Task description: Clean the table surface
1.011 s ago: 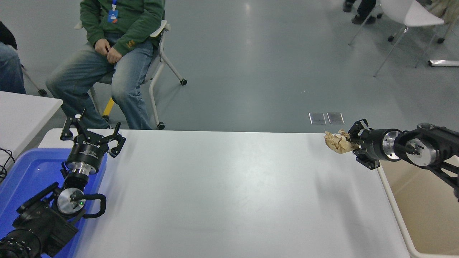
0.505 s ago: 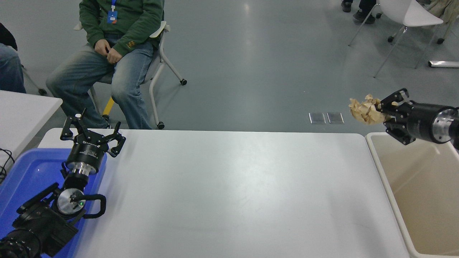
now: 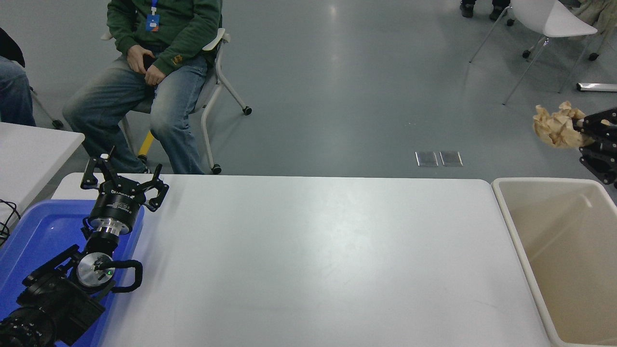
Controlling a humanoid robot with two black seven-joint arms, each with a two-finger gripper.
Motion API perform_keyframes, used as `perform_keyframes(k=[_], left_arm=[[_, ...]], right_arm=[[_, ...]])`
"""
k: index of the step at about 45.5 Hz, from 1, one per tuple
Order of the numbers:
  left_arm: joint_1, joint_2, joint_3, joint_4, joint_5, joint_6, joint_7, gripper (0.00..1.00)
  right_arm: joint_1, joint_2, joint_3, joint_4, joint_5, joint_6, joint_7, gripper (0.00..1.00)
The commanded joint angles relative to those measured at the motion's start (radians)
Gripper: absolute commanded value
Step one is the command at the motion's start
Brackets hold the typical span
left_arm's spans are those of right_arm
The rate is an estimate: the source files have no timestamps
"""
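the left gripper (image 3: 124, 179) is parked over the blue tray (image 3: 33, 236) at the near left, fingers spread and empty; print on its collar is too small to read. the table surface (image 3: 308, 260) fills the middle. beside its right end stands a beige bin (image 3: 559, 260); above the bin's far edge the right gripper (image 3: 585, 132) pinches a crumpled brown paper wad (image 3: 556, 126). beyond sits a person (image 3: 144, 72).

The left arm is seen at the lower left, reaching forward, with the left gripper (image 3: 124, 182) raised and its fingers (image 3: 91, 174) spread apart. Only the tip of the right gripper (image 3: 585, 129) is seen at the right edge, held high and pointed leftward, its fingers (image 3: 596, 120) closed around a crumpled wad.
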Motion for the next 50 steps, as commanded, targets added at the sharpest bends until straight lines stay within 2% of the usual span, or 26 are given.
perform_keyframes(k=[1, 13, 30, 50], left_arm=[[0.0, 0.0, 0.0, 0.0, 0.0, 0.0, 0.0, 1.0], [0.0, 0.0, 0.0, 0.0, 0.0, 0.0, 0.0, 1.0], [0.0, 0.0, 0.0, 0.0, 0.0, 0.0, 0.0, 1.0], [0.0, 0.0, 0.0, 0.0, 0.0, 0.0, 0.0, 1.0]], right_arm=[[-0.077, 0.021, -0.003, -0.168, 0.008, 0.054, 0.03, 0.0], [-0.166, 0.139, -0.006, -0.341, -0.005, 0.054, 0.035, 0.0], [-0.18, 0.53, -0.054, -0.83, -0.094, 0.06, 0.035, 0.0], [-0.174, 0.806, -0.167, -1.183, -0.092, 0.043, 0.033, 0.0]])
